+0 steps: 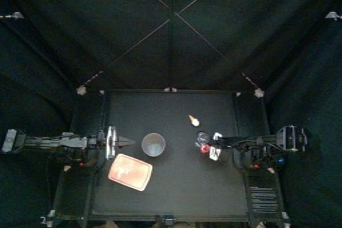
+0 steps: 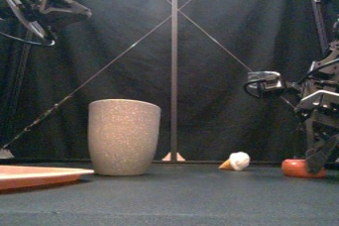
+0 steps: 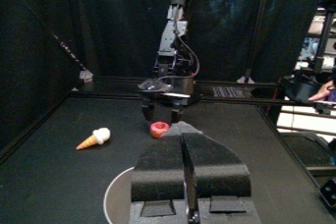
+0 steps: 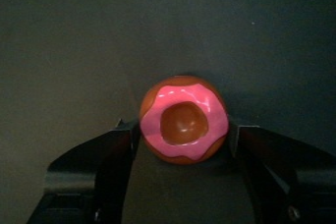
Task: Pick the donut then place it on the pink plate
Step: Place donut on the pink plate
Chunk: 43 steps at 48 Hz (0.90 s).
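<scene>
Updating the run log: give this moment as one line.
right tool around donut | left tool shut, resting | donut not yet on pink plate

Counter (image 1: 181, 187): black, filling the lower half of the top view.
Pink plate (image 1: 130, 171): flat on my counter, lower left.
Grey cup (image 1: 152, 144): upright, just behind the plate, near centre.
Ice-cream cone toy (image 1: 195, 120): on its side, right of centre, further back.
Donut (image 2: 298, 168): down on the counter at right, between my right pincer's (image 4: 184, 135) jaws.

No text, labels or numbers are readable.
</scene>
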Tool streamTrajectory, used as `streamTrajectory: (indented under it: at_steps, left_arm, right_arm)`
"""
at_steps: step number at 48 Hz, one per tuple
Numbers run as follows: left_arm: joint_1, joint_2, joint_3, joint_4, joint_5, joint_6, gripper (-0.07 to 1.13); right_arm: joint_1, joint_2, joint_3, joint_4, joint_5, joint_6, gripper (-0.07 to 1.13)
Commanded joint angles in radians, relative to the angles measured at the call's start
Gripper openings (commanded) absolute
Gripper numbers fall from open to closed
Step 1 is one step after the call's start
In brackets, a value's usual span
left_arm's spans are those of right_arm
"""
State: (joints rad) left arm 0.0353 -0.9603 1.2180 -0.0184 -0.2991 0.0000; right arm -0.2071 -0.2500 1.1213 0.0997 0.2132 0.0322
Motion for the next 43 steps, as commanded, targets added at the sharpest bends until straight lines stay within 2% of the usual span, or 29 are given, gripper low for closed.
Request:
streamTrajectory:
  at_steps: [1,5,10,24,33,43]
  left_arm:
    - [0.003,0.003,-0.012,-0.003,-0.009,-0.002,-0.02]
    - [0.003,0.005,-0.011,-0.003,-0.009,-0.002,-0.02]
    - [0.003,0.003,-0.011,-0.003,-0.009,-0.002,-0.02]
    - [0.005,0.005,-0.011,-0.005,-0.009,-0.002,-0.02]
    - [0.005,0.005,-0.012,-0.005,-0.009,0.000,-0.02]
    - [0.015,0.005,-0.009,-0.005,-0.009,0.000,-0.02]
  right_arm:
    - [0.003,0.000,-0.017,0.003,0.002,0.002,0.80]
    - [0.017,0.000,-0.029,0.005,0.000,0.002,0.75]
    - [0.060,0.000,-0.072,0.020,-0.015,0.002,0.74]
    - [0.256,0.038,-0.256,0.066,-0.170,0.002,0.74]
    - [0.359,0.190,-0.408,0.074,-0.256,0.000,0.74]
    - [0.391,0.428,-0.643,0.077,-0.313,0.002,0.74]
